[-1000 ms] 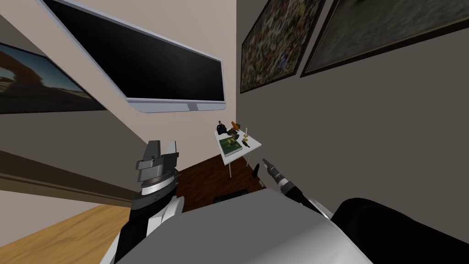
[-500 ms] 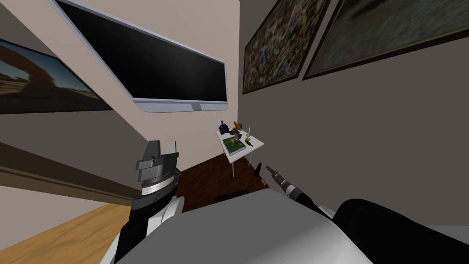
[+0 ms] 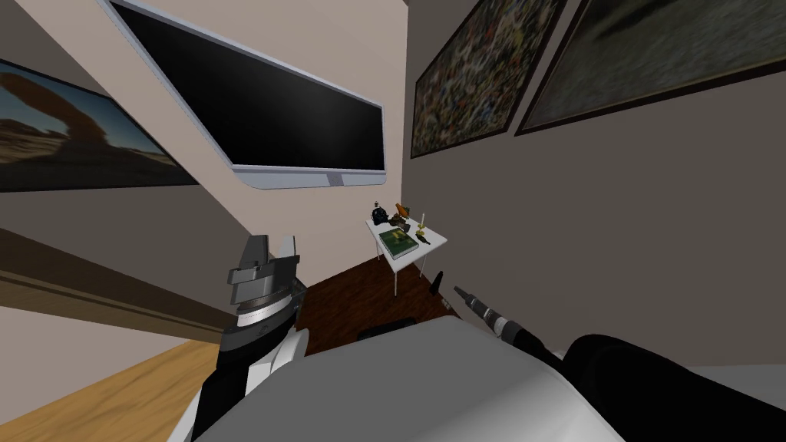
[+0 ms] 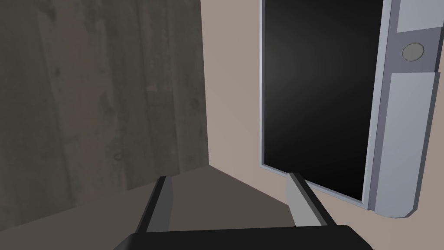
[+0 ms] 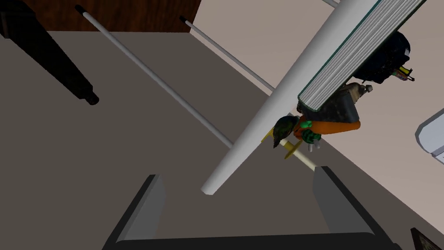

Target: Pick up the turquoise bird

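Both our pincers stand apart, holding nothing: left gripper (image 4: 227, 175), right gripper (image 5: 236, 178). The dark greenish bird (image 5: 282, 129) sits on the small white table (image 3: 437, 241) at our 12 o'clock, at 3 o'clock of the green book (image 3: 400, 242), whose cover mark is unreadable.

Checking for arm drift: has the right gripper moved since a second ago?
Yes. In the head view the right gripper has dropped lower, farther from the white table.

White tbl (image 3: 434, 239), green bk (image 3: 401, 242), dk-green bird (image 5: 284, 128), orange obj (image 5: 334, 126)
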